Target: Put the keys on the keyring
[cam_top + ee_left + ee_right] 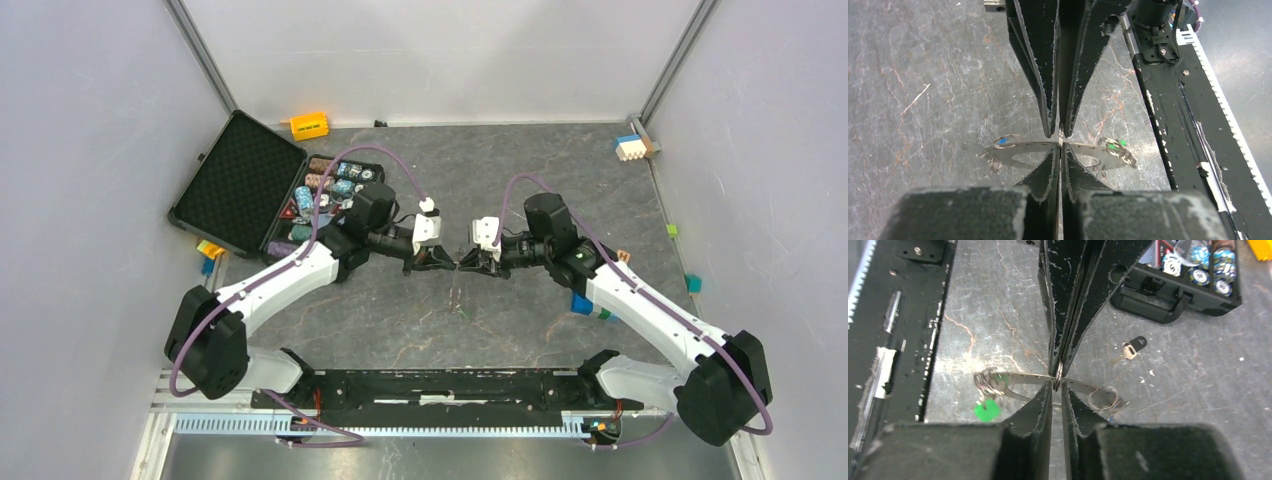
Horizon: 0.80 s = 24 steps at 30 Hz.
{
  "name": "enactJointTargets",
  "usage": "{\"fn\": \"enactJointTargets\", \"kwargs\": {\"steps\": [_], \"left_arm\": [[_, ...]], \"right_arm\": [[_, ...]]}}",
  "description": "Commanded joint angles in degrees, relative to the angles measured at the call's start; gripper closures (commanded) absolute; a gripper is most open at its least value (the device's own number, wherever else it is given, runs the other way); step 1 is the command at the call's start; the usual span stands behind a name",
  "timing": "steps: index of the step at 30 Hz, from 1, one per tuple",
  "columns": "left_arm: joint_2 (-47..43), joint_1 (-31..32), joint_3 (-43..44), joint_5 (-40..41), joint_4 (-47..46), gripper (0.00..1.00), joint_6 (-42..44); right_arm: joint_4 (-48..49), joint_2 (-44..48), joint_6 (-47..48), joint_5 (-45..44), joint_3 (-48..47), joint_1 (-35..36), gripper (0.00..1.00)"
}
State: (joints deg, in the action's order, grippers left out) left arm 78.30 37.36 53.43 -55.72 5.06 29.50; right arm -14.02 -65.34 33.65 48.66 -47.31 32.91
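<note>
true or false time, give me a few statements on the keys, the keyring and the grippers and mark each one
1. The black key lies on the table, apart from the keyring. True.
2. The green key sits in the poker chip case. False: it hangs at one end of the keyring.
3. The left gripper and the right gripper are both shut on the keyring, tip to tip. True.
4. The poker chip case is closed. False: its lid is folded open.
</note>
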Motion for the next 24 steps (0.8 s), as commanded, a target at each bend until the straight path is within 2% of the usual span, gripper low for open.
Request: {"fn": "enactJointTargets", "kwargs": {"steps": [1,5,6,14,19,24], "left_arm": [[-2.09,0.43,5.16,4.52,6.68,0.98,0.78],[-1.91,1.01,8.85,10.11,13.40,0.98,2.36],[-1.85,1.31,9.78,11.59,14.82,0.98,2.69],[-0.53,5.12,14.72,21.01,23.53,0.98,5.48],[-0.55,5.78,15.39,21.45,24.04,0.98,4.44],[-0.63,5.87,15.31,21.45,23.53,0.98,3.79]], "right_arm": [[0.61,1.09,1.77,-2.76,-1.27,0.31,0.75],[-2.00,1.18,3.33,-4.34,-3.62,0.32,0.56],[-2.35,1.05,3.43,-4.37,-4.19,0.32,0.54],[-1.82,-0.39,1.68,-4.47,-6.83,0.33,0.53],[0.44,-1.12,0.23,-3.26,-5.42,0.35,0.60],[2.42,-1.26,-1.10,-0.27,-3.25,0.39,0.62]]}}
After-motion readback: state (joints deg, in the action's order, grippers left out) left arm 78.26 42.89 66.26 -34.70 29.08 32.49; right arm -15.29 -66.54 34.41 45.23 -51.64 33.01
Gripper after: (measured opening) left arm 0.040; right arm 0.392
